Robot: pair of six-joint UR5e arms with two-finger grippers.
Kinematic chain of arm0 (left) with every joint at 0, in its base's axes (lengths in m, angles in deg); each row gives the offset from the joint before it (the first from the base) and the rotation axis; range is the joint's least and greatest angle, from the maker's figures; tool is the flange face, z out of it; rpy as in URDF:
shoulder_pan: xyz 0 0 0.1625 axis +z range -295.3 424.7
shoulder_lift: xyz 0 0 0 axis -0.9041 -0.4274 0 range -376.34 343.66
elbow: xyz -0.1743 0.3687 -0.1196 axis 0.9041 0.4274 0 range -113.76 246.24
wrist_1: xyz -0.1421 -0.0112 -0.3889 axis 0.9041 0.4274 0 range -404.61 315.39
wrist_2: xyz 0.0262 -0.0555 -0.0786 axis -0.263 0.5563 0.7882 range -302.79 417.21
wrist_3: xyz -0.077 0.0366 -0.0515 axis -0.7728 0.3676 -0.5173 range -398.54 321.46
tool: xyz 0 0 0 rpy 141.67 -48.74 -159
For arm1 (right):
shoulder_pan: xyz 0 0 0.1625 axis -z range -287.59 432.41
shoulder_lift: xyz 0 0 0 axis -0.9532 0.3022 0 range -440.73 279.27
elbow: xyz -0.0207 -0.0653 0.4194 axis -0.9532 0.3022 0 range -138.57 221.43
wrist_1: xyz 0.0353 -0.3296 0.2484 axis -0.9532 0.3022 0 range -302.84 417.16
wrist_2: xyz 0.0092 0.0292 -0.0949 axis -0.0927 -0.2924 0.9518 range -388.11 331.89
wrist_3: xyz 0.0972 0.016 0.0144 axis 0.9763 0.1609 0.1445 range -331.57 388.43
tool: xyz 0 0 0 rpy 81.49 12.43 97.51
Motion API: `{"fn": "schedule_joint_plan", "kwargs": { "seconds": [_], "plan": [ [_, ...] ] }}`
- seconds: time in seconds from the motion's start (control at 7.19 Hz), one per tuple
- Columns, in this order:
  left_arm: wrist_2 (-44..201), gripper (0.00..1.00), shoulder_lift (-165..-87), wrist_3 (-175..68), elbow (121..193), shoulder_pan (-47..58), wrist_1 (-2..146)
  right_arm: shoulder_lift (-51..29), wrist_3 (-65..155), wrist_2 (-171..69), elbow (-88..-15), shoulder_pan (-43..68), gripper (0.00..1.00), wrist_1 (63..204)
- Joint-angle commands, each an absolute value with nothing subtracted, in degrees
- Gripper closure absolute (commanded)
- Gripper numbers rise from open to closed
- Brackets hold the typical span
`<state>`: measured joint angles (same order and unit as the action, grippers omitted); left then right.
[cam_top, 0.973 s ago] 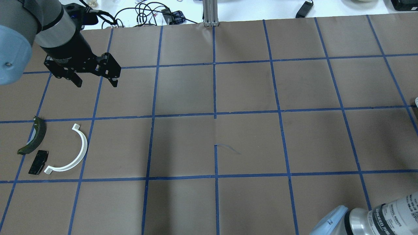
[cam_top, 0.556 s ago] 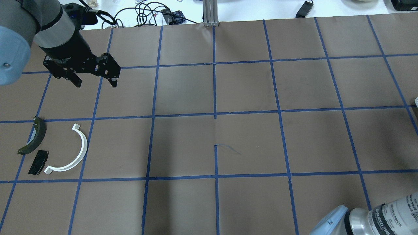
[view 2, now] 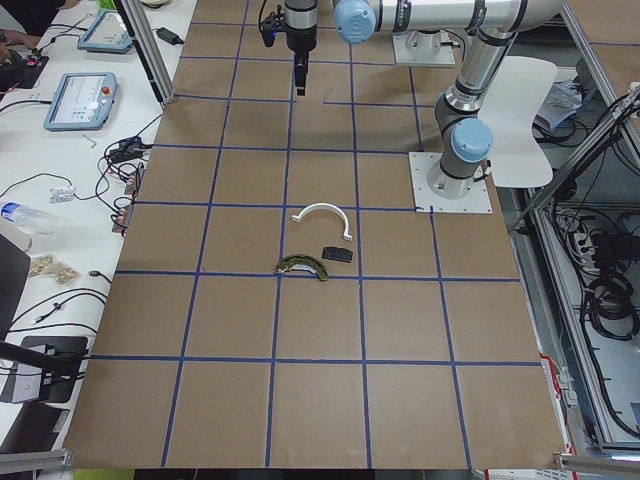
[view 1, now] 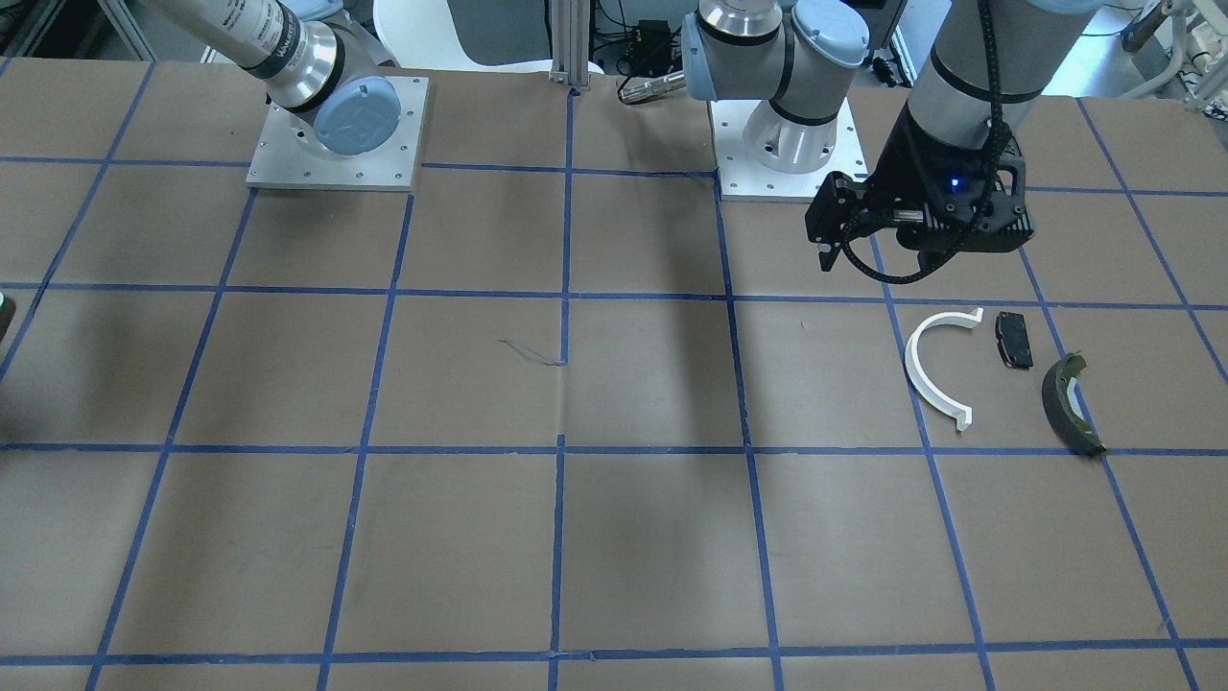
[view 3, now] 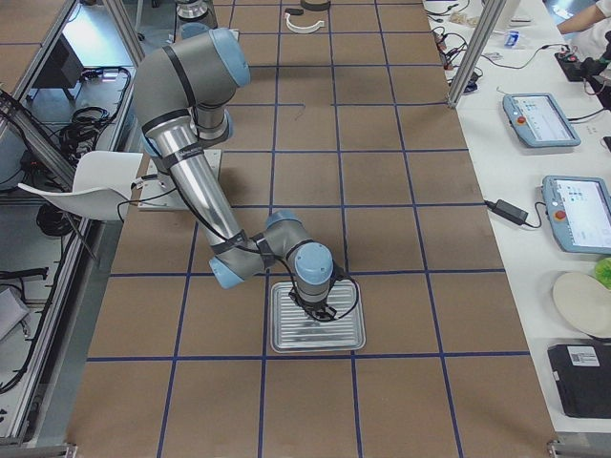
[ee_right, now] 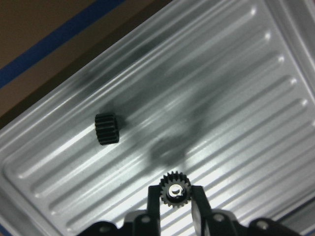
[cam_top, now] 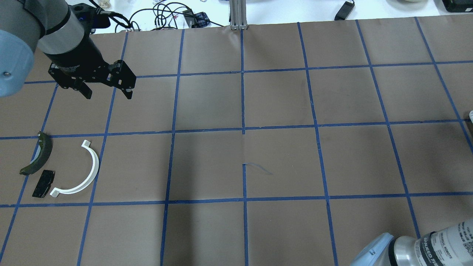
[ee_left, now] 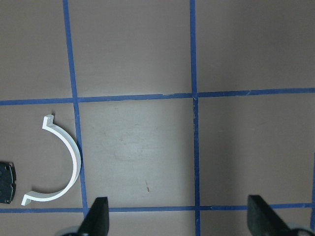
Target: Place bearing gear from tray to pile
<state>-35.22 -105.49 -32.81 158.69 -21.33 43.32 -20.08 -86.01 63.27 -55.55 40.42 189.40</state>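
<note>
The right gripper [ee_right: 175, 194] pinches a small black toothed bearing gear [ee_right: 175, 188] with a bright metal bore between its two fingertips, low in the right wrist view, over a ribbed silver metal tray [ee_right: 236, 88]. A blurred shadow lies on the ribs just beside the gear, and whether the gear touches the tray floor cannot be told. A second gear [ee_right: 107, 129], black and lying on its side, sits on the tray apart from the held one. From the right-end camera this gripper stands over the tray [view 3: 282, 339], but both gears are too small to make out there. The overhead view catches only a cut-off piece of that arm at its lower right corner, with the tray outside the frame. The pile lies at the table's other end: a white plastic half-ring [cam_top: 96, 164], a small flat black pad [cam_top: 43, 183] just beside one of its ends, and a dark olive curved shoe [cam_top: 38, 155] near the pad. The left gripper [cam_top: 108, 95] hangs above the brown paper-covered table [cam_top: 281, 155] near the pile, its jaws spread wide with nothing between them. Its wrist view shows the half-ring whole, the pad cut by the left edge and no shoe. The front view shows only one finger [view 1: 827, 257] clearly.
</note>
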Motion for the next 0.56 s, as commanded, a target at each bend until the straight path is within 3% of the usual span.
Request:
{"fn": "schedule_joint_plan", "kwargs": {
  "seconds": [0.0, 0.42],
  "plan": [
    [-35.16, 0.0, -105.72, -32.74, 158.62, -21.17, 43.2, -14.92, -79.28, 62.25, -55.69, 38.33, 0.89, 184.73],
    [-35.25, 0.0, -105.37, -32.74, 158.71, -21.17, 43.28, -4.3, -56.48, 62.24, -58.57, 24.3, 0.89, 176.1]
  ]
}}
